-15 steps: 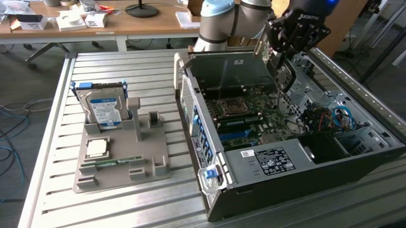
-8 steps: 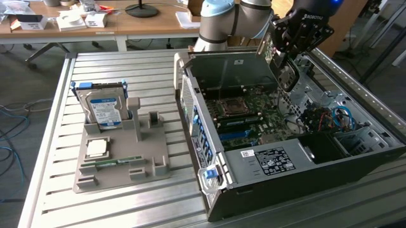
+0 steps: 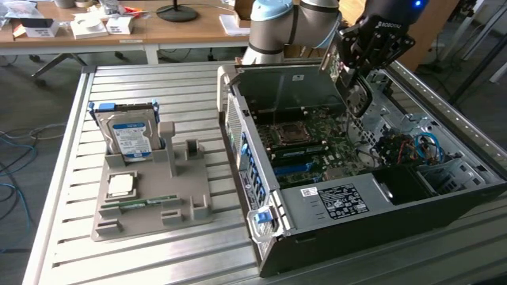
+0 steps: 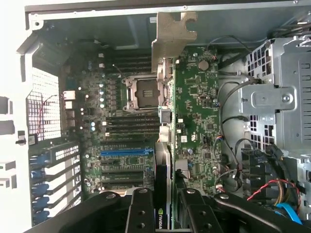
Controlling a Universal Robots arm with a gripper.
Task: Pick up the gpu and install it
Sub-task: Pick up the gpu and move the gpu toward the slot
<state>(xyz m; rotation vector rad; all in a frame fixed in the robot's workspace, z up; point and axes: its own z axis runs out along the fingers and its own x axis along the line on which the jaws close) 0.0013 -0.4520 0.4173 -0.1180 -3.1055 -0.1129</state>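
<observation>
Silver-bracketed tan-green flat gpu card (image 4: 172, 39) is clamped edge-on in our black gripper (image 4: 164, 211); we note it above the green motherboard (image 4: 116, 160) inside the open grey computer case (image 3: 317, 249).

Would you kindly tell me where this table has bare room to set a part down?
Bare slats lie on the table to the exterior view's left of the grey holder, behind the hard drive, and along the near edge. Crowded: the narrow strip between holder and open case, and the case's inside, over which the gripper holds the gpu.
</observation>
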